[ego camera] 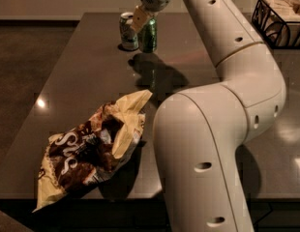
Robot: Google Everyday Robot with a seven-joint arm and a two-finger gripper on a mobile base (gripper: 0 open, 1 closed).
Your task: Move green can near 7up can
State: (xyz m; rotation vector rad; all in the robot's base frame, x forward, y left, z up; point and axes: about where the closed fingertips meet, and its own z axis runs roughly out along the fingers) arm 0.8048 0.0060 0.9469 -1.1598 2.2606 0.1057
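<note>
The green can (149, 36) is upright at the far end of the dark table (82, 76), right beside the pale 7up can (126, 30) on its right side, almost touching it. My gripper (144, 16) comes down from above and is opening around the green can's top part; one tan finger (139, 18) shows in front of the can's upper left. I cannot tell whether the green can rests on the table or hangs just above it. Its shadow falls on the table in front of it.
A crumpled brown and yellow chip bag (87, 151) lies at the table's near left. My white arm (222, 105) fills the right half of the view. A black wire basket (280, 21) stands at the far right.
</note>
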